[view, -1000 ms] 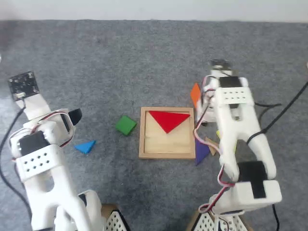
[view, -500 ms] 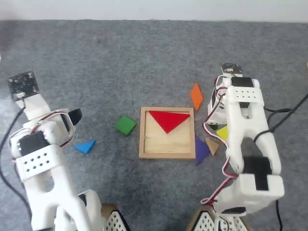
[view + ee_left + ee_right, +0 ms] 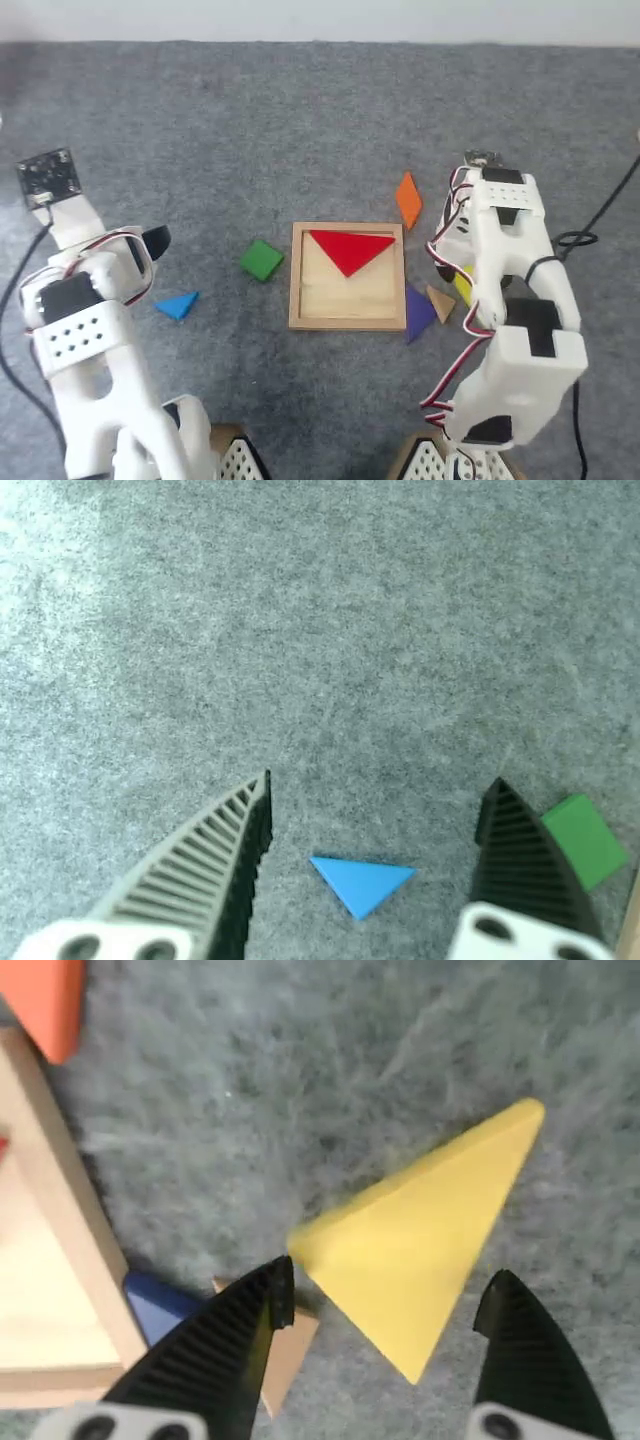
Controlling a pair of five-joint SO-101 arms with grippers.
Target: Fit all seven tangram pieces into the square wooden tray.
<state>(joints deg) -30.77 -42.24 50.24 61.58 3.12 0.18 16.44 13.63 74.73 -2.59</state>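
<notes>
Right tool (image 3: pixel 390 1282), jaws apart, was down at the yellow triangle (image 3: pixel 420 1230) on the table (image 3: pixel 300 130) near the tray (image 3: pixel 297 275), which held only a red triangle (image 3: pixel 350 248). Judged step: grasping the yellow triangle. The next move calls for closing. Left tool (image 3: pixel 380 790) likewise stood apart.

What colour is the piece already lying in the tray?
Red. The triangle shows best in the high view.

You have bare grey carpet (image 3: pixel 250 130) all around the small blue triangle (image 3: pixel 362 882) and green square block (image 3: pixel 261 259). Right of the square wooden tray (image 3: pixel 297 300), purple (image 3: pixel 418 312), tan (image 3: pixel 440 302) and yellow triangles (image 3: pixel 420 1250) crowd together under the right arm (image 3: pixel 505 240). A red triangle (image 3: pixel 350 248) fills the tray's far part.
</notes>
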